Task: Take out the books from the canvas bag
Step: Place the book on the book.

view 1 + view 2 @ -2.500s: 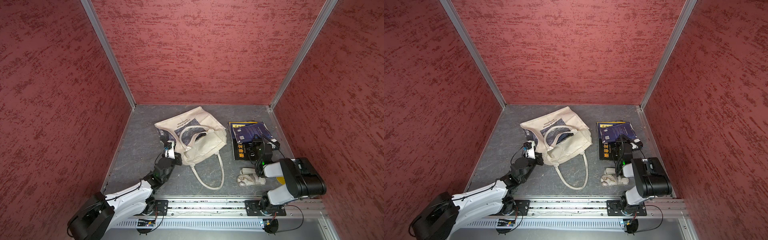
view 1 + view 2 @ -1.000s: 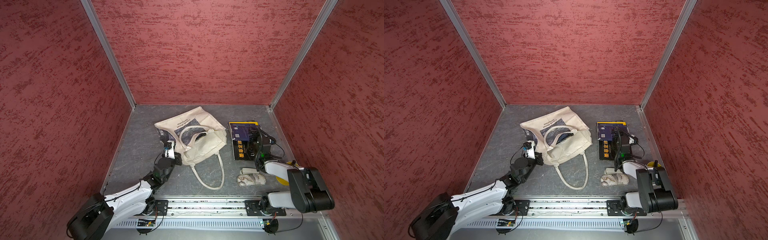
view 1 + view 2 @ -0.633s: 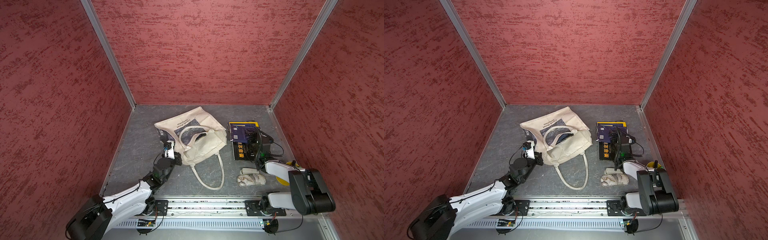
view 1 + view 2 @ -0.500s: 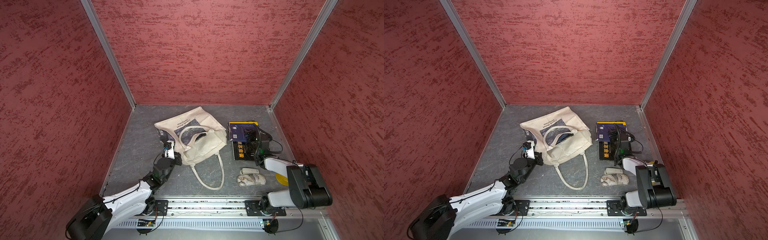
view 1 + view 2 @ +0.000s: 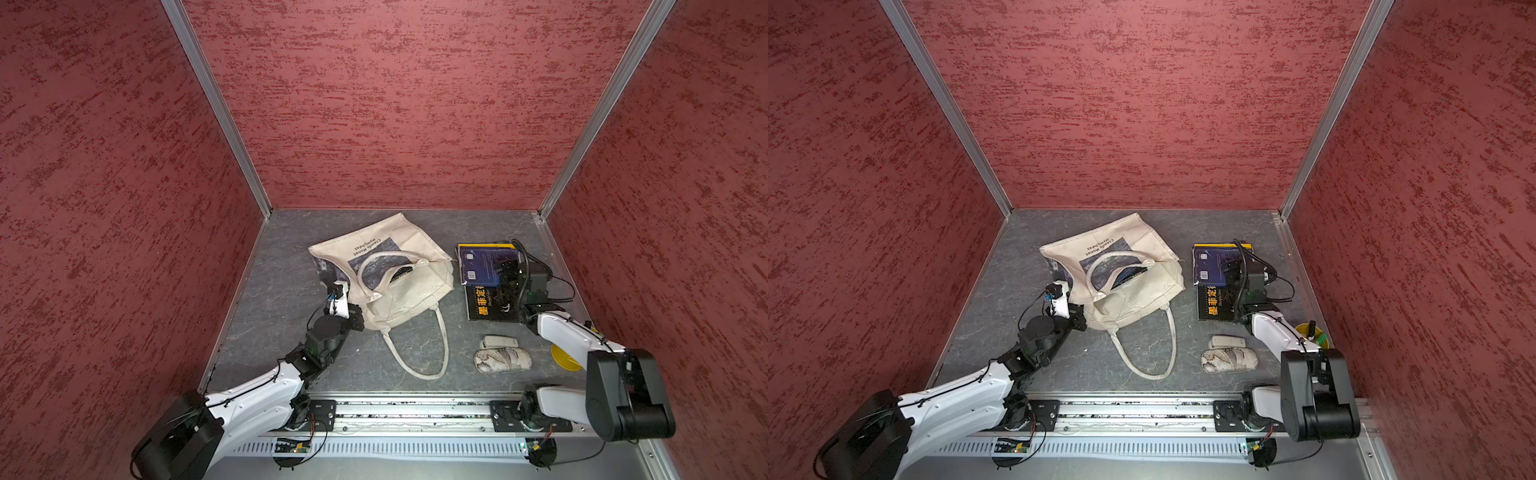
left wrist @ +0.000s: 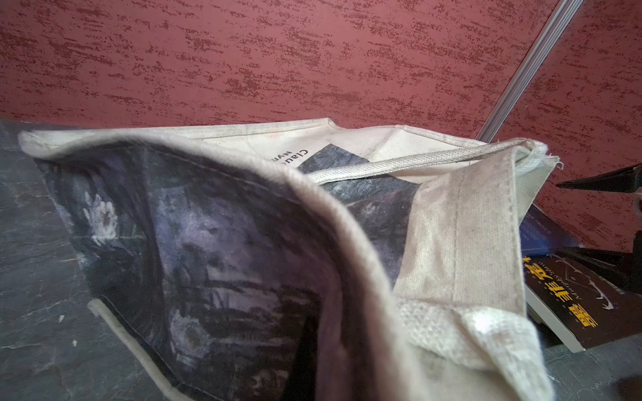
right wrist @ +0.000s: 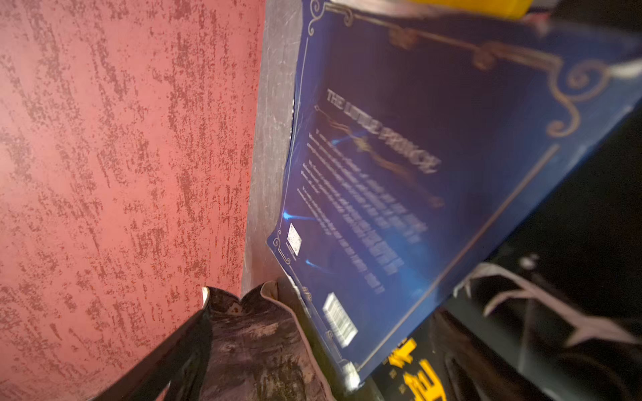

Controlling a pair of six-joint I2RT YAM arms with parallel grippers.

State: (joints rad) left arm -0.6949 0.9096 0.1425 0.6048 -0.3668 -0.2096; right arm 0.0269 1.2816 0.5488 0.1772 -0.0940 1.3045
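Now your R gripper (image 5: 505, 276), jaws wide, has left blue book (image 5: 478, 262) on pile (image 5: 486, 306); L gripper (image 5: 356, 322) clamps bag (image 5: 409, 293), dark book (image 5: 401, 272) inside.

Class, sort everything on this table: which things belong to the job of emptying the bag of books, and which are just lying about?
Belong to the job:
bag
blue book
black book
yellow book beneath the blue one
dark book inside the bag

Just lying about:
patterned pouch
small white object
yellow round thing

One canvas bag (image 5: 409, 291); beside it three – blue book (image 5: 482, 262), black book (image 5: 488, 307), yellow book (image 7: 479, 5) – inside it, a fourth book (image 5: 1128, 274); one pouch (image 5: 503, 359).
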